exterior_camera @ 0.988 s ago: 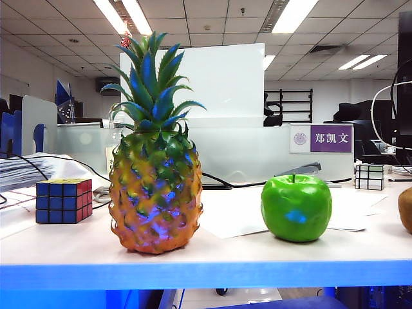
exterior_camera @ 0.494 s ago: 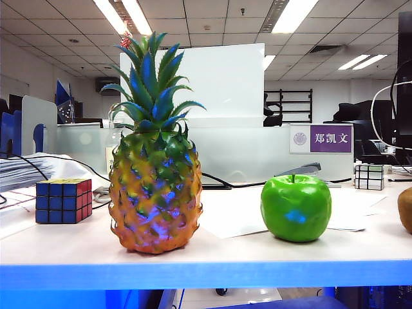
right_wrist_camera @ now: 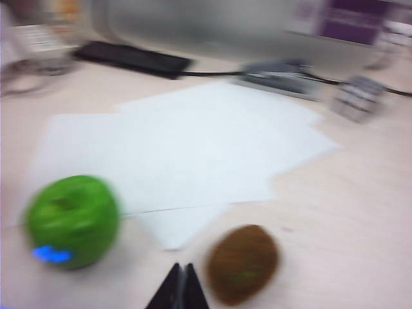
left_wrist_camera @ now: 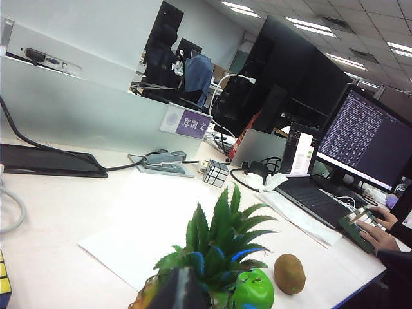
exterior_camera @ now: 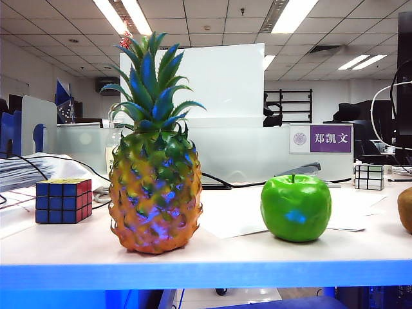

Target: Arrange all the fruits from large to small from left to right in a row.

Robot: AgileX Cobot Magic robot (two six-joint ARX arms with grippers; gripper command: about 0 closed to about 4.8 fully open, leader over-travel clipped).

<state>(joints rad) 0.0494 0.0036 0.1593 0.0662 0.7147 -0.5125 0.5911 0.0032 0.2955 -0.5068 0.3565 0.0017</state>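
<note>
Nearest you in the exterior view, the pineapple (exterior_camera: 154, 183) stands upright close to the front edge of the desk (exterior_camera: 212, 254), its green crown rising tall. To its right, well apart, sits the green apple (exterior_camera: 296, 207), also upright with its stem up. At the far right border of that view you catch only a brown sliver of the kiwi (exterior_camera: 405, 209), cut off by the frame. So the three fruits lie in a row along the front: pineapple on the left, apple in the middle, kiwi on the right, none touching.

Your right claw (right_wrist_camera: 178, 290) shows in the right wrist view as two dark fingertips pressed together, clenched on nothing, hovering above the desk just beside the kiwi (right_wrist_camera: 243, 262), with the apple (right_wrist_camera: 72, 221) on its other side; the picture is blurred.

Your left claw (left_wrist_camera: 181, 291) appears only as a dark blurred shape in front of the pineapple's crown (left_wrist_camera: 215, 241), and it is clenched on nothing.

A step back on the left sits a multicoloured puzzle cube (exterior_camera: 62, 201). White paper sheets (exterior_camera: 241, 215) lie behind the apple. Farther back are a grey stapler (exterior_camera: 299, 170), a second, paler cube (exterior_camera: 369, 176), and a purple name plate (exterior_camera: 320, 138) on the partition.
</note>
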